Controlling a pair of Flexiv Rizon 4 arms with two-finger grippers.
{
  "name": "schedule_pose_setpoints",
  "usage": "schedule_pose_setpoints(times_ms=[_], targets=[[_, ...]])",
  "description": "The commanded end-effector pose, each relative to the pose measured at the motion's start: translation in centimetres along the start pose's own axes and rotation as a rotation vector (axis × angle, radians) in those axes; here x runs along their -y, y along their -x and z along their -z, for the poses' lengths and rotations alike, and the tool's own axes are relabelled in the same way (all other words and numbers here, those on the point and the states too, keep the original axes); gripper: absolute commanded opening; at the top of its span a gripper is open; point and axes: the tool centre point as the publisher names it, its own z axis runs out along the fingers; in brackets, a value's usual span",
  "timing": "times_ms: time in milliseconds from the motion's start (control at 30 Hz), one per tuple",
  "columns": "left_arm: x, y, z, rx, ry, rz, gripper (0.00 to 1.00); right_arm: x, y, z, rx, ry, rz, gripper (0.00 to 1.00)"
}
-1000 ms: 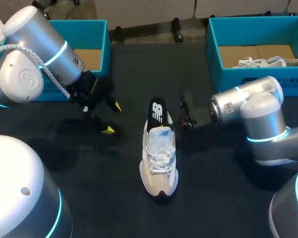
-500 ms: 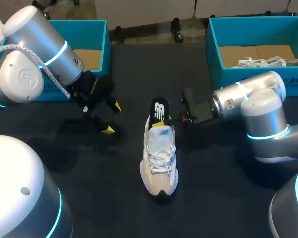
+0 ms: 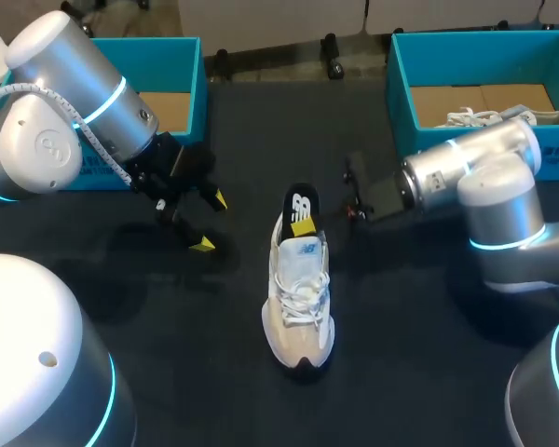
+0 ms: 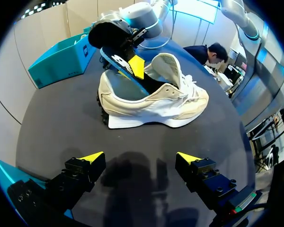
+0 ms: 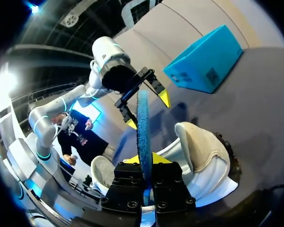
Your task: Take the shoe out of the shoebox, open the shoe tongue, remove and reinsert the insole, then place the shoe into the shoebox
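Dark table [image 3: 401, 354] holds the pale shoe [image 3: 300, 307] upright near its middle, outside the blue shoebox [image 3: 402, 93] behind and to its right. At the shoe's heel, my right gripper [image 5: 146, 161] is clamped on the insole [image 5: 143, 127], which sticks up out of the shoe's opening. Left of the shoe, well apart, my left gripper [image 4: 139, 158] hangs with its 2 fingers spread, holding nothing.
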Motion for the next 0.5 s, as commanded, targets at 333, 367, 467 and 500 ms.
schedule_pose_setpoints(times_ms=[333,367,467,500], targets=[[0.0,-0.1,0.0,0.003,0.002,-0.001,1.0,2.1,-0.6,-2.1,-0.032,0.009,-0.053,0.0],[0.0,-0.1,0.0,0.003,0.002,-0.001,1.0,2.2,-0.7,-2.3,-0.037,0.007,-0.058,0.0],[0.0,-0.1,0.0,0.003,0.002,-0.001,1.0,2.7,-0.8,-2.8,-0.049,0.003,-0.073,0.0],[0.0,-0.1,0.0,0.003,0.002,-0.001,1.0,2.7,-0.8,-2.8,-0.049,0.002,-0.073,0.0]])
